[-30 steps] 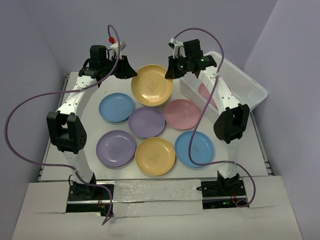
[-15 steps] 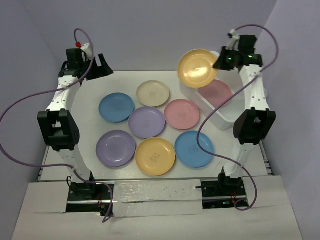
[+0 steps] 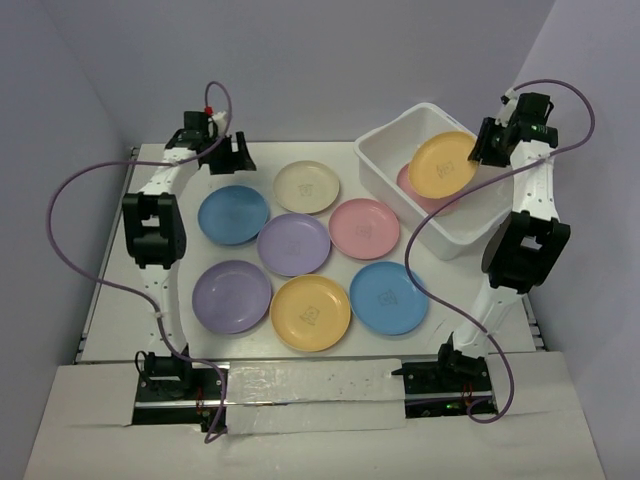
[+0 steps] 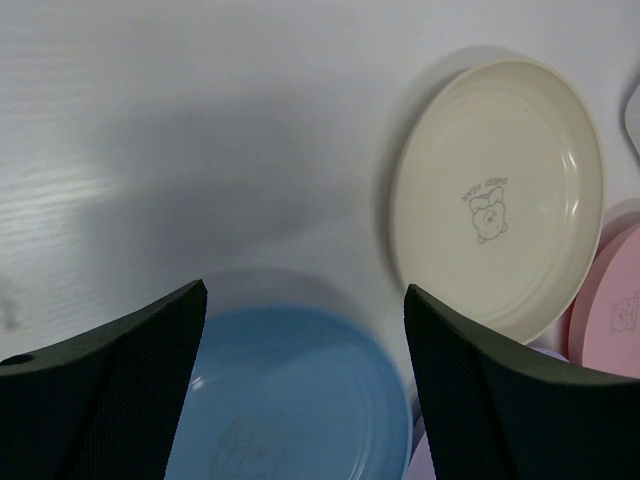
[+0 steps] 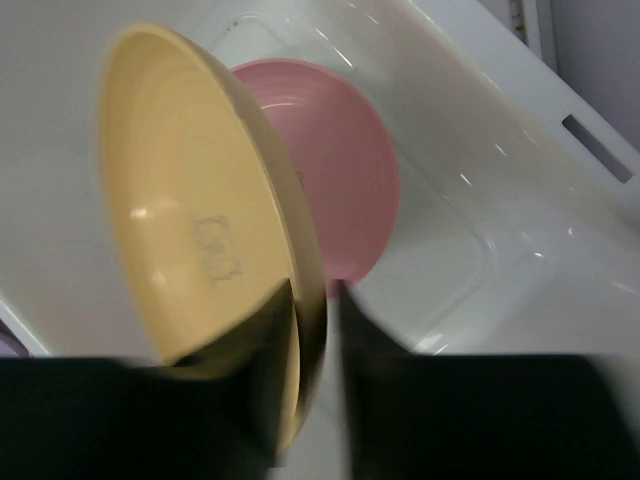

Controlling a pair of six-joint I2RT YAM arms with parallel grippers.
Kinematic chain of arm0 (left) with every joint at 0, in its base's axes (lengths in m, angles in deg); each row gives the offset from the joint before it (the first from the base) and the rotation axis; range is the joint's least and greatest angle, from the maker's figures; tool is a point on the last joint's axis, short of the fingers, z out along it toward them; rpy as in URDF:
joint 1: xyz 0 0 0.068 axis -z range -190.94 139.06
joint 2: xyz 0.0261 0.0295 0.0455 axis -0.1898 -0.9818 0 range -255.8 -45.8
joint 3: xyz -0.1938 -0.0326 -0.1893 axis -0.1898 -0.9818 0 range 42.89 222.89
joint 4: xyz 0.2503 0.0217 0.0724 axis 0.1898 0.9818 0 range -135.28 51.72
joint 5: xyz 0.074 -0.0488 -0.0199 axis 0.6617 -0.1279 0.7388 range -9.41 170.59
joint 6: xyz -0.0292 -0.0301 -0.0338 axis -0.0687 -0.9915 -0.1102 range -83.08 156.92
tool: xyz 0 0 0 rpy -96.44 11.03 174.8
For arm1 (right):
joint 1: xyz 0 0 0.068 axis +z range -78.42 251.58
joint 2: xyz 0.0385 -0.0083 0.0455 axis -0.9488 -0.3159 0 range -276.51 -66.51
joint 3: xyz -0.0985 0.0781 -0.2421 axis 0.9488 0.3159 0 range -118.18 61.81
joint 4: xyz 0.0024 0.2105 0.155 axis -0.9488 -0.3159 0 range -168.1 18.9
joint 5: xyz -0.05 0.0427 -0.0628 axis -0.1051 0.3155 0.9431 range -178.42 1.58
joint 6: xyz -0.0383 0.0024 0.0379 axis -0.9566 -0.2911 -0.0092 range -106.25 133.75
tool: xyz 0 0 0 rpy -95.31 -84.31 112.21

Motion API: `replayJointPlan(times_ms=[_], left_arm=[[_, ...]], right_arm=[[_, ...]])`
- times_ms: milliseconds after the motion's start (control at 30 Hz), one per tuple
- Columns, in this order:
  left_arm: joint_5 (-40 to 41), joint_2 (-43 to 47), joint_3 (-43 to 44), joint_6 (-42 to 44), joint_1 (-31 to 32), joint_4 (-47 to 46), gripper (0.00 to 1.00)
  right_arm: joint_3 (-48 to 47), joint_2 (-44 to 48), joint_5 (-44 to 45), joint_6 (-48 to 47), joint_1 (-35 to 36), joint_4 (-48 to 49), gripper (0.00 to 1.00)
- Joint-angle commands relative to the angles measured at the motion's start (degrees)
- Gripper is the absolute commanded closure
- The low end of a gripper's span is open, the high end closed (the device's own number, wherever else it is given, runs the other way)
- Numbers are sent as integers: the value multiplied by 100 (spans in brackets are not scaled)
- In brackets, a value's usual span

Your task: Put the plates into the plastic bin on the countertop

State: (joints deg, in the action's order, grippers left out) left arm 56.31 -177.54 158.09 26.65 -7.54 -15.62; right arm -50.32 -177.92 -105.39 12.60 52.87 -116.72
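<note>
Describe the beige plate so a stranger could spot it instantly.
On the white countertop, find the translucent bin at the far right. Just left of it lies the beige plate, farthest back of the plates on the surface. It is the only cream one; the others there are blue, purple, pink or yellow.

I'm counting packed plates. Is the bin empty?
Not empty. A pink plate sits inside the plastic bin; the yellow plate, just let go by the right jaws, is tilted over it.

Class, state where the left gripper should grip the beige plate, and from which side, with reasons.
Probably its raised rim on the far-left side, approached from the left: the beige plate lies flat, that edge faces bare countertop, and the left gripper is open nearby.
</note>
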Motion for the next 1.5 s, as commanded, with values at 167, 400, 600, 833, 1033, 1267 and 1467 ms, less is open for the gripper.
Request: replayJointPlan(times_ms=[167, 400, 600, 833, 1033, 1267, 1467], left_arm=[[-15, -735, 748, 47, 803, -102, 17], [168, -1151, 1100, 95, 1061, 66, 28], [796, -1258, 1179, 166, 1170, 197, 57], [1144, -1240, 1658, 12, 1151, 464, 92], [828, -194, 1308, -363, 749, -122, 100], [-136, 955, 557, -439, 468, -619, 100], [-897, 1690, -90, -262, 568, -519, 100]], right_arm=[[-278, 38, 818, 32, 162, 172, 10], [-414, 527, 590, 75, 661, 163, 2], [-560, 778, 624, -117, 1347, 151, 1], [-830, 683, 523, -97, 1748, 120, 0], [-1276, 463, 264, 19, 2108, 62, 0], [-1454, 331, -96, 57, 2628, 173, 0], [-1717, -37, -314, 38, 3243, 130, 0]])
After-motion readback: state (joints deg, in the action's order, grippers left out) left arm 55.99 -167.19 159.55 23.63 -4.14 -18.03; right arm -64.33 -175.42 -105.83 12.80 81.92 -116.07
